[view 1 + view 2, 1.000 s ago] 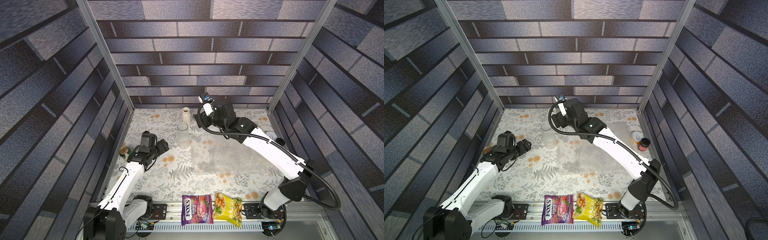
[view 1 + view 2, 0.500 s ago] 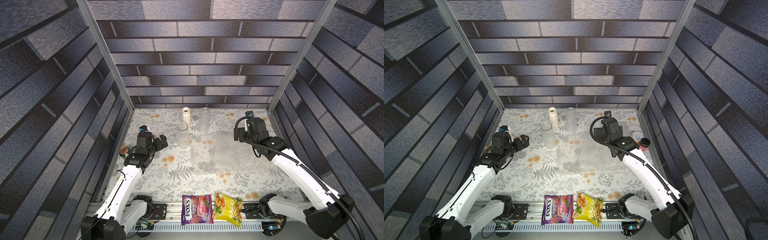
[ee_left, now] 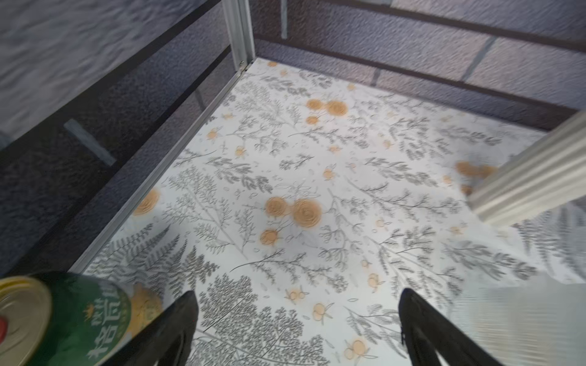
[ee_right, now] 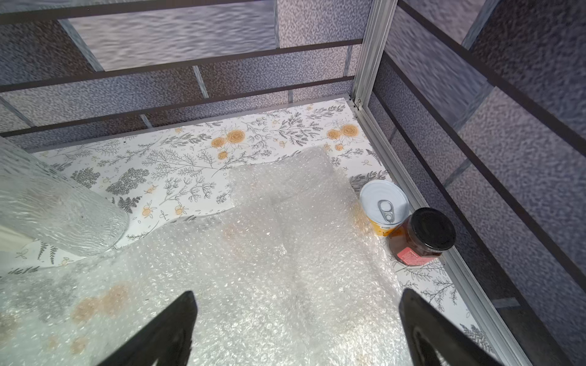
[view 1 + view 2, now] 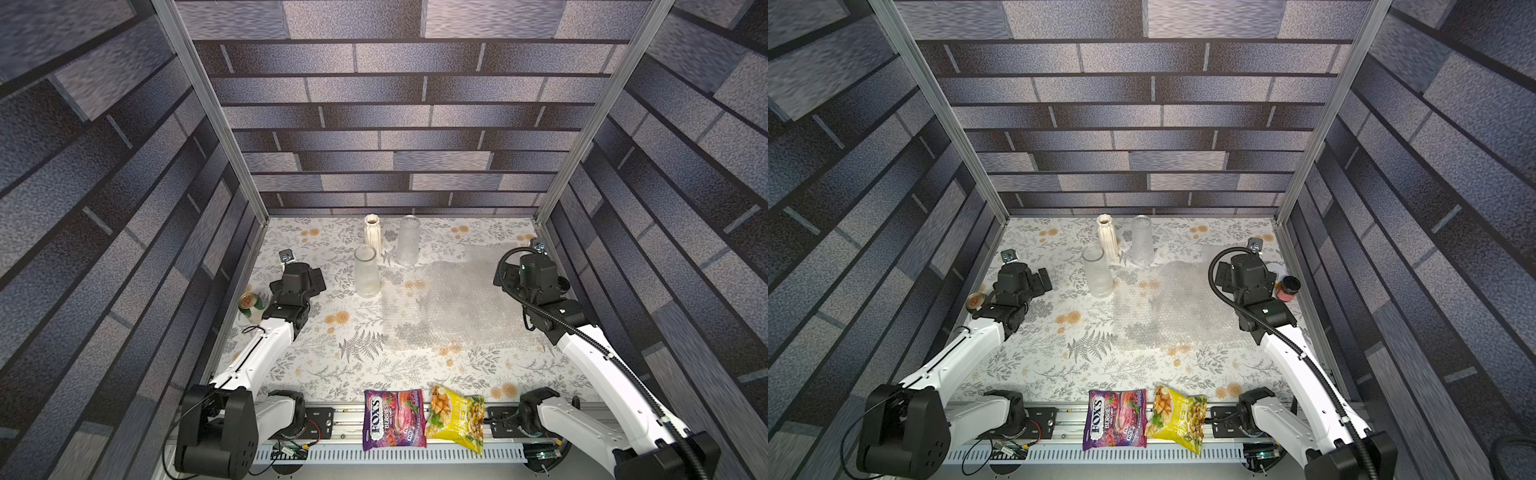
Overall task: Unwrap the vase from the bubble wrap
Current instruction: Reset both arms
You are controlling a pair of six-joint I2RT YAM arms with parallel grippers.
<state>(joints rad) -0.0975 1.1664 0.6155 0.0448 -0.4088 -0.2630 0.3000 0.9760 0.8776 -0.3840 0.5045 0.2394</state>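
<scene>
The clear, whitish bubble wrap lies spread flat on the flower-printed desk, reaching from the middle out to 3 o'clock in both top views. At 12 o'clock three vases stand upright. A cream ribbed ceramic vase is farthest back, and a tall clear textured glass vase stands just beside the wrap's far edge. A shorter clear glass vase is nearer the middle. The left fingers hover at 9 o'clock, spread wide with only desk between them, a green drink can just beside. The right fingers hang at 3 o'clock over the wrap, also wide and empty. A white-topped yellow tin and a dark-lidded glass jar stand side by side near them. A purple sweets bag and a yellow snack bag lie at 6 o'clock.
</scene>
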